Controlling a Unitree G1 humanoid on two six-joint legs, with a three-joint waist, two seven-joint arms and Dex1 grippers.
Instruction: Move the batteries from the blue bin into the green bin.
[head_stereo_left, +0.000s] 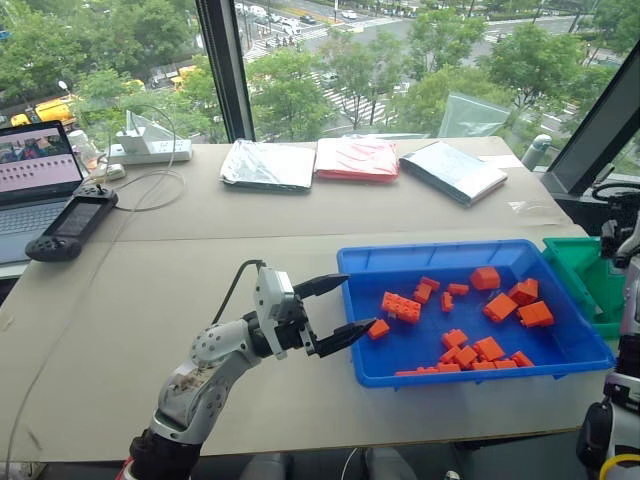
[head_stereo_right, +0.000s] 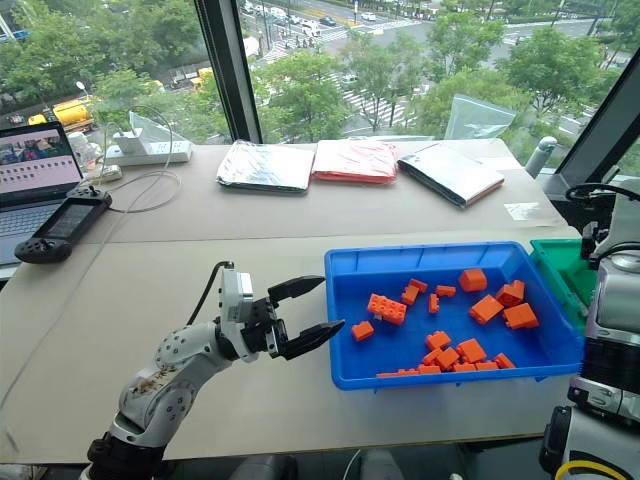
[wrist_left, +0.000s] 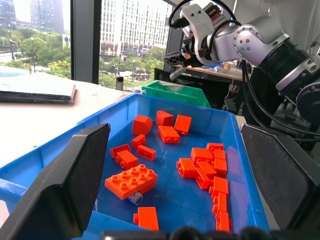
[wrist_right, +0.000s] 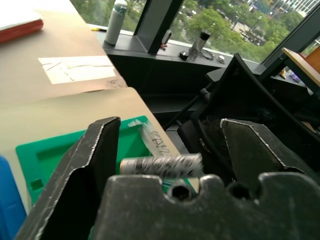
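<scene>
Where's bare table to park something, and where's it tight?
Free: the tan tabletop between the black handheld controller, the foil bags and the wide bright-blue plastic bin. Crowded: that bin's right half, strewn with orange bricks, and the left gripper at its left rim.

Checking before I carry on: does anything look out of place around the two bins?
Yes. The wide bright-blue plastic tray holds mostly orange toy bricks, not batteries. In the right wrist view a silver-wrapped battery lies between the open right gripper's fingers over the dark-green plastic bin.
</scene>
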